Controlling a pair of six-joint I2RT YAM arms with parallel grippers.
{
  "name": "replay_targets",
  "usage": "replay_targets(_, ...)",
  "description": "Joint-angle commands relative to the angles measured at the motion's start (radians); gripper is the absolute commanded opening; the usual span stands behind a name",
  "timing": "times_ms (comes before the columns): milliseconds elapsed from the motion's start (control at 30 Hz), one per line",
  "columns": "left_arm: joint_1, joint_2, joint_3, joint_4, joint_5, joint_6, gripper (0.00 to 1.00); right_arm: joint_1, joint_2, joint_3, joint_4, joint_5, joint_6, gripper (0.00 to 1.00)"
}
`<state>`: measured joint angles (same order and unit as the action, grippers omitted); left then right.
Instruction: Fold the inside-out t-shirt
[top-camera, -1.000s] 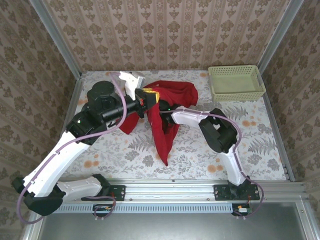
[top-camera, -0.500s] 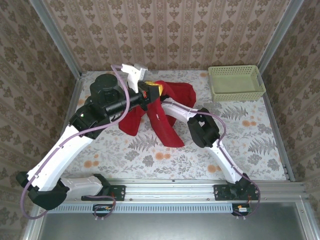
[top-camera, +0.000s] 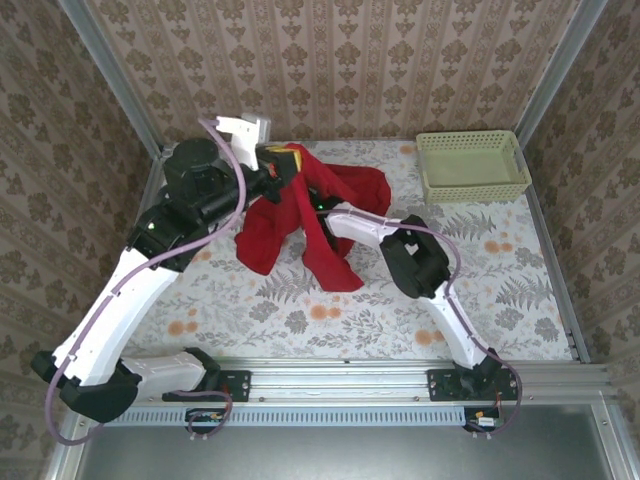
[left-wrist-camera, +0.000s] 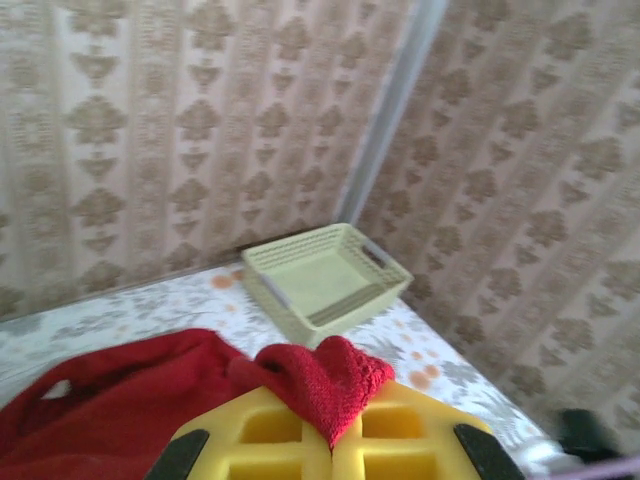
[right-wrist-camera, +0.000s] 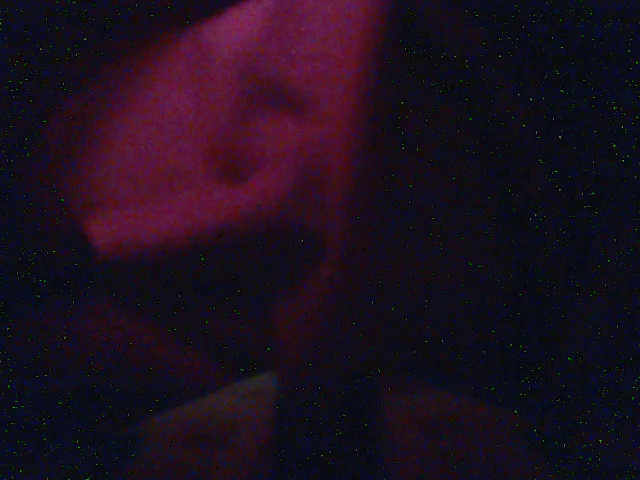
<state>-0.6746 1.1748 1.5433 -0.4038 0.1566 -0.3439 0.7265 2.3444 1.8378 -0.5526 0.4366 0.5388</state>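
Note:
The inside-out t-shirt (top-camera: 268, 232) is plain red cloth, bunched and lifted at the back of the table, with two folds hanging down to the tabletop and one part lying behind. My left gripper (top-camera: 287, 160) holds its top edge up. In the left wrist view the yellow fingers (left-wrist-camera: 262, 432) of the left gripper (left-wrist-camera: 345, 425) are shut on a fold of the t-shirt (left-wrist-camera: 325, 375). My right arm (top-camera: 358, 224) reaches into the hanging cloth, which hides its gripper. The right wrist view is dark, with red cloth (right-wrist-camera: 220, 150) close over it and both fingers (right-wrist-camera: 215, 415) faintly visible.
A pale green basket (top-camera: 472, 165) stands at the back right corner, also seen in the left wrist view as the basket (left-wrist-camera: 320, 280). Patterned walls close the table on three sides. The flowered tabletop (top-camera: 500, 280) is bare in front and to the right.
My left gripper has carried the shirt up and back to the left. The hanging tail has drawn away from the near edge. My right arm has pushed further into the cloth.

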Motion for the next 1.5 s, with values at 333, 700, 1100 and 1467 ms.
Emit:
replay_targets(333,0.375,0.237,0.044,-0.116,-0.019,-0.047,0.0,0.134,-0.493,-0.663,0.573,-0.08,-0.135,0.0)
replay_targets(700,0.508,0.51,0.014,-0.175,-0.083,-0.08,0.0,0.217,-0.729,-0.981,0.843,-0.154,-0.145,0.0)
replay_targets(1100,0.461,0.88,0.215,-0.464,-0.172,-0.032,0.23,0.2,-0.833,-1.163,0.992,-0.246,-0.095,0.0)
replay_targets(1467,0.211,0.321,-0.367,-0.088,0.004,0.009,0.7,0.153,-0.847,-1.229,1.03,-0.303,-0.058,0.0)
